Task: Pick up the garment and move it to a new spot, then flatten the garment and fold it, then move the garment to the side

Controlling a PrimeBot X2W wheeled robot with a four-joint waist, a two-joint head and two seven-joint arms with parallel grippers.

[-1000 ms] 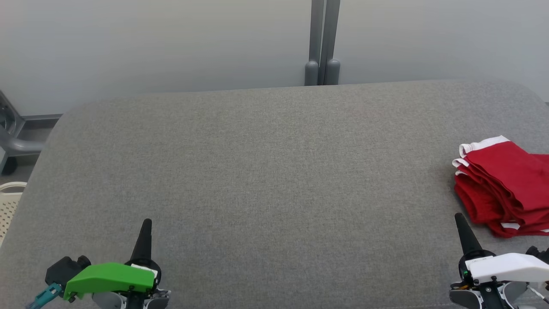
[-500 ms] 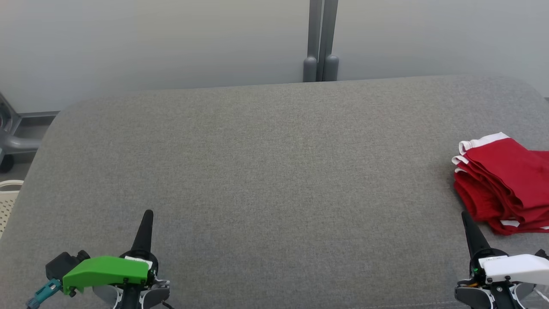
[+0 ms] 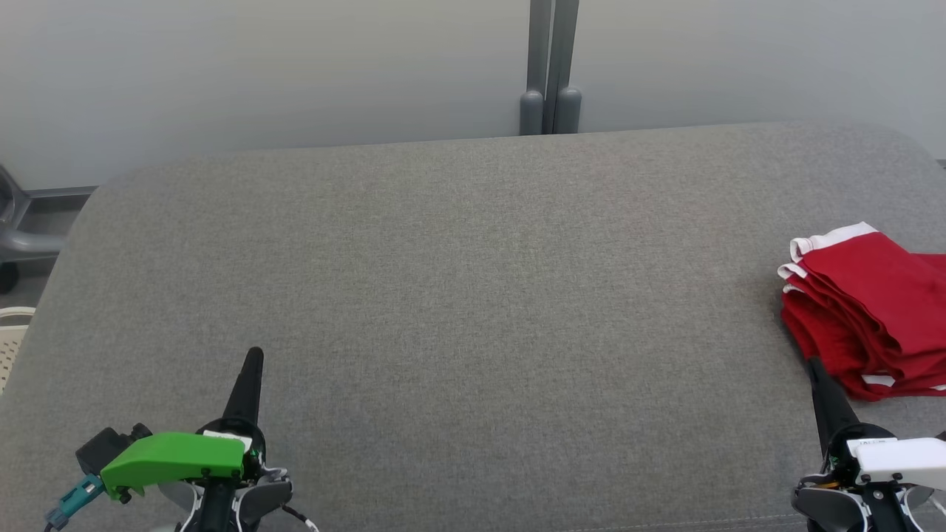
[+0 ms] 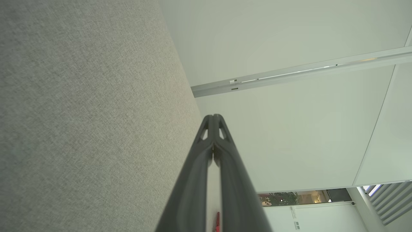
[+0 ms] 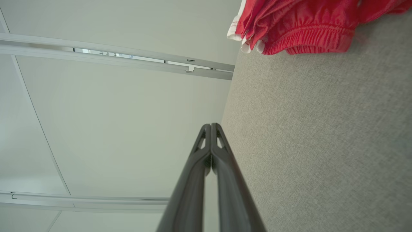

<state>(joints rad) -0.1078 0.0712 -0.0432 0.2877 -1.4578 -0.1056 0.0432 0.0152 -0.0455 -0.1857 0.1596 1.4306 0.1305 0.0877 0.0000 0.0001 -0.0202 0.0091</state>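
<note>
The garment is red with white trim, folded into a stack at the right edge of the grey padded table. In the right wrist view its elastic waistband edge lies at the top right. My right gripper stands shut and empty just in front of the stack's near left corner; its tips meet. My left gripper is shut and empty at the lower left, far from the garment; its tips are pressed together.
A grey post rises behind the table's far edge against a pale wall. A perforated cream basket and a grey frame stand off the table's left side.
The head camera has tilted, shifting the whole scene upward a little. The garment lies as before. Both grippers stay shut.
</note>
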